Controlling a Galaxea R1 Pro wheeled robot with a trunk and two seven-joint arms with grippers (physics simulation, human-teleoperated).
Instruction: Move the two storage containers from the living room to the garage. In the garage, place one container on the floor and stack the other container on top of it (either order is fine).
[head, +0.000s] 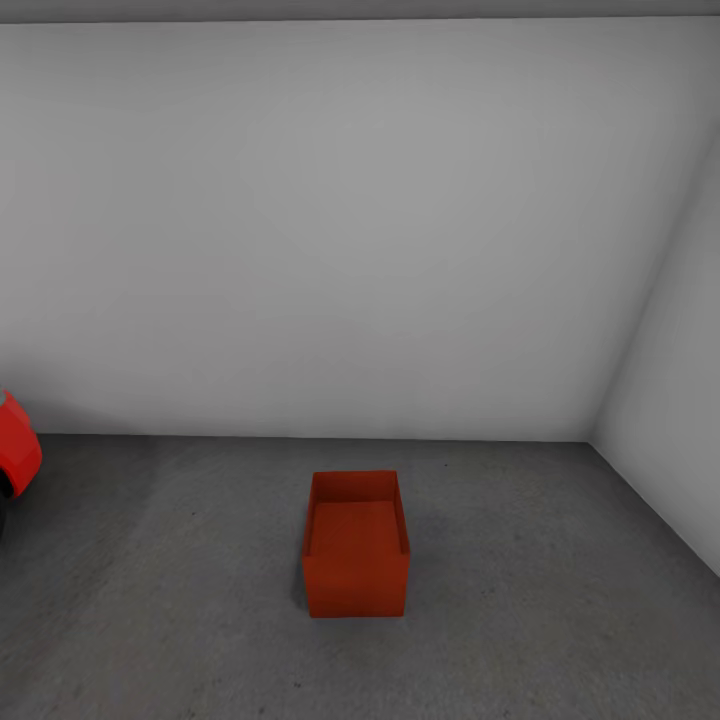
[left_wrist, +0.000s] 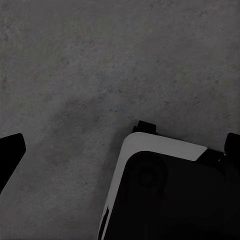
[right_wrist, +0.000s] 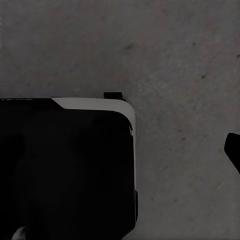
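A red-orange open-top storage container (head: 356, 545) stands on the dull grey concrete floor (head: 520, 600) of the garage, a little out from the white back wall (head: 330, 230). It looks rather tall, and I cannot tell whether the second container sits in it or under it. My left gripper (left_wrist: 122, 150) hangs over the concrete with its dark fingertips (left_wrist: 11, 152) far apart and nothing between them. My right gripper (right_wrist: 120, 155) shows one dark fingertip (right_wrist: 233, 150) at the frame's edge, with the other lost against the dark base.
The red car (head: 15, 450) pokes in at the left edge. A white side wall (head: 670, 400) closes the corner on the right. My own black, white-edged base (left_wrist: 170, 195) shows below both wrists, also as the base (right_wrist: 65, 170) in the right wrist view.
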